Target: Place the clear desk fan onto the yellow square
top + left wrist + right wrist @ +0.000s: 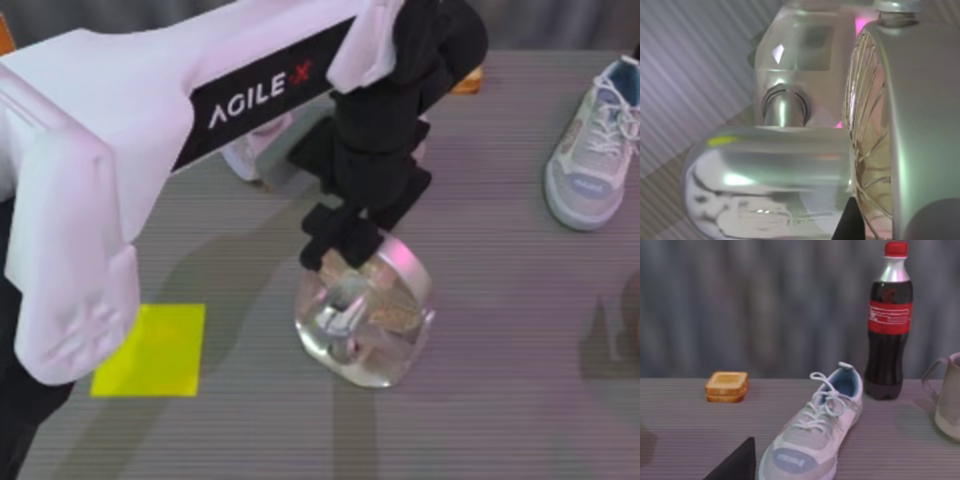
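The yellow square [152, 350] lies at the bench's left; the clear desk fan [366, 315] sits mid-bench, well apart. Your left gripper [345, 250] sits on its rim, fingers apparently clamped on it. Lift straight before carrying it leftward; the right arm stays parked.

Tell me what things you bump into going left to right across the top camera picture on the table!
The yellow square → the clear desk fan, with the left gripper already on its rim → the sneaker.
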